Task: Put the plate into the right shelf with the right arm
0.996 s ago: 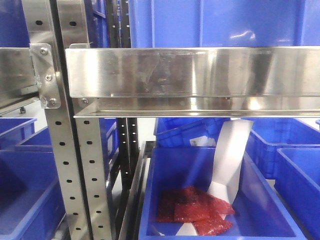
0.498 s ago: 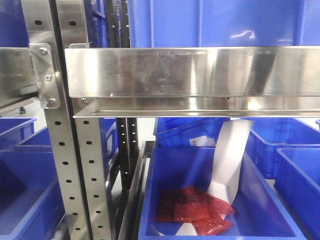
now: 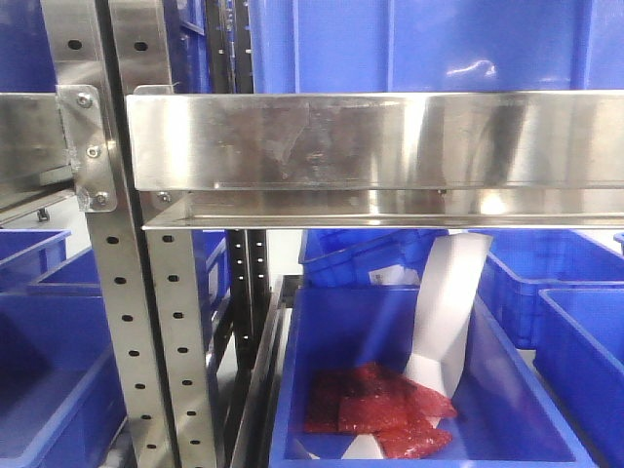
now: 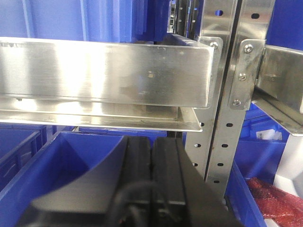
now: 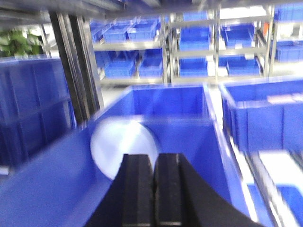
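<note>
Right gripper [image 5: 153, 189] fills the bottom centre of its blurred wrist view, fingers pressed together on nothing. Just above it, the white plate [image 5: 124, 145] lies inside a blue bin [image 5: 184, 137]. More blue bins on racks fill the background. Left gripper [image 4: 151, 179], also closed and empty, points at the steel shelf [image 4: 104, 71]. Lower centre of the front view, red packets [image 3: 375, 409] sit in another bin [image 3: 507, 390].
</note>
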